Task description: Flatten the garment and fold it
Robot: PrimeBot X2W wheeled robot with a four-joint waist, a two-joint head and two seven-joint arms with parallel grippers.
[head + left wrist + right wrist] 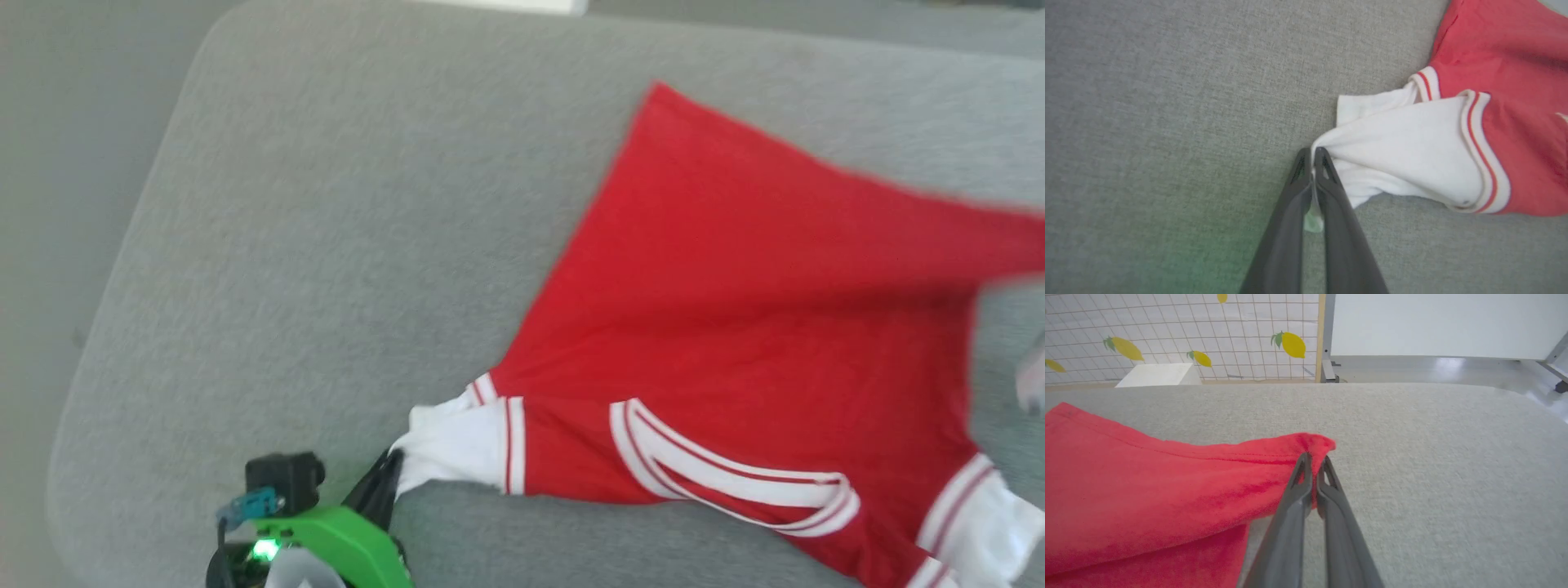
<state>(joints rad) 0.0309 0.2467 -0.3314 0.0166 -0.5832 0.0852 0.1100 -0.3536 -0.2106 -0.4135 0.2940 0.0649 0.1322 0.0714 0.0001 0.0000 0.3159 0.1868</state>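
Observation:
The garment [735, 310], a red jersey with white sleeves and red-and-white striped trim, lies spread over the right half of a grey cushioned surface [326, 245]. My left gripper [390, 478] at the lower left is shut on the tip of one white sleeve [1404, 143]; the wrist view has its jaws pinched together on the cloth [1313, 157]. My right gripper [1314, 459] is shut on a red hem corner [1310, 443] of the garment, lifted a little off the surface. The other white sleeve [992, 523] lies at the lower right.
The grey surface has a rounded left edge [122, 269] with floor beyond it. In the right wrist view, a tiled wall with lemon pictures [1208, 326], a white box [1159, 375] and a white panel [1433, 322] stand past the far edge.

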